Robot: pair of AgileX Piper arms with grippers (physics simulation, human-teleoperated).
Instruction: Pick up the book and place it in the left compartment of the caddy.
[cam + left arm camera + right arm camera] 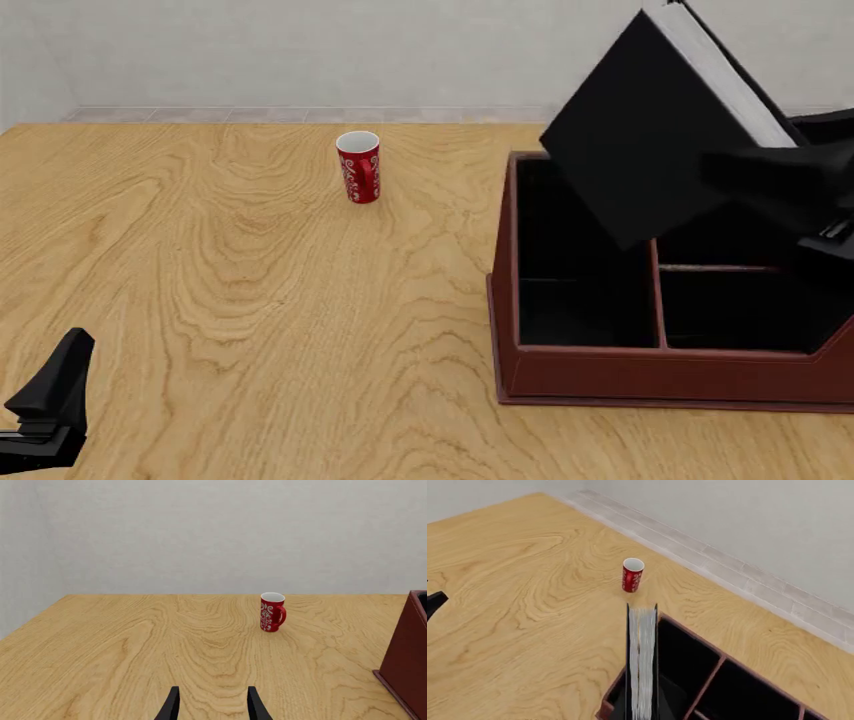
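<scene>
The book [641,130], black with a white page edge, hangs tilted above the reddish-brown caddy [587,375], over its long left compartment [574,290]. My right gripper [774,180] is shut on the book's right side, clear of the caddy rim. In the right wrist view the book's page edge [642,665] points toward the left compartment [677,665]. My left gripper [47,400] is low at the near left of the table, far from the caddy. Its fingers [172,707] stand apart with nothing between them.
A red patterned mug [358,167] stands upright on the wooden table, far left of the caddy; it also shows in the left wrist view [272,612] and the right wrist view [632,575]. The caddy's side wall [403,660] shows in the left wrist view. A wall bounds the far table edge.
</scene>
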